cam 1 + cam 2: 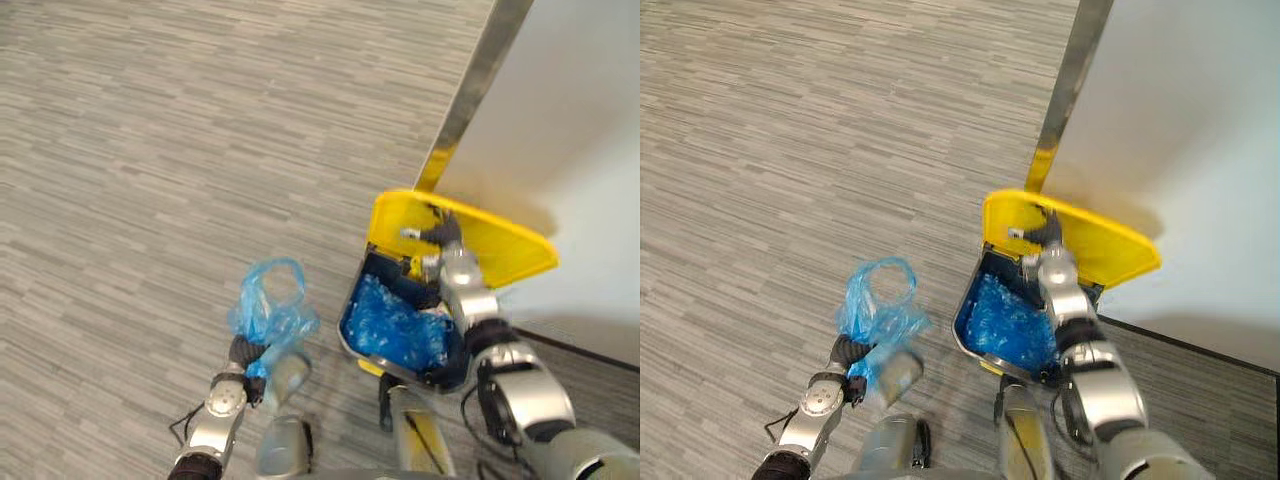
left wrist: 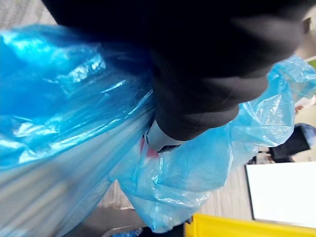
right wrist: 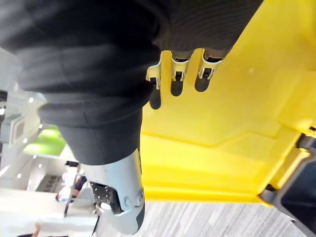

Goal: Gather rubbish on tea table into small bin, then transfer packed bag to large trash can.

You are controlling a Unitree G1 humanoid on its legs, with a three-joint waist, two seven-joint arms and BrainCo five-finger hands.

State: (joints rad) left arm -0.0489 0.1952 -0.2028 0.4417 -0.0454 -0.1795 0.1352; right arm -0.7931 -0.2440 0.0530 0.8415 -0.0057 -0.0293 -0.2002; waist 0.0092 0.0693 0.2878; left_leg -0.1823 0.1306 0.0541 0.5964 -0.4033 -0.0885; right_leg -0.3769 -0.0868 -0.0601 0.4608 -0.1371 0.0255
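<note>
Clutching crinkly blue bag [image 1: 268, 300], left hand [image 1: 245, 356]; smooth yellow lid [image 1: 500, 250].

Both arms are cased in smooth silver-grey shells. The right arm [image 1: 520, 385] is made of rounded, bulging segments parted by black rings, and it narrows to a slimmer silver forearm. The left arm [image 1: 215, 420] carries a flat round silver cap [image 1: 225, 398] on its side, with black showing in the joint beside it. Each wrist sits under a dark ribbed cover [image 3: 84, 64], matte and nearly black, which runs on over the back of the hand. On the right hand [image 1: 443, 235], silver fingers [image 3: 177, 66] with dark slots come out of the cover in a row. Its thumb [image 3: 121, 197] is a stout silver piece with a dark dotted patch and a dark tip. The left hand [image 1: 245, 355] looks dark from above.
</note>
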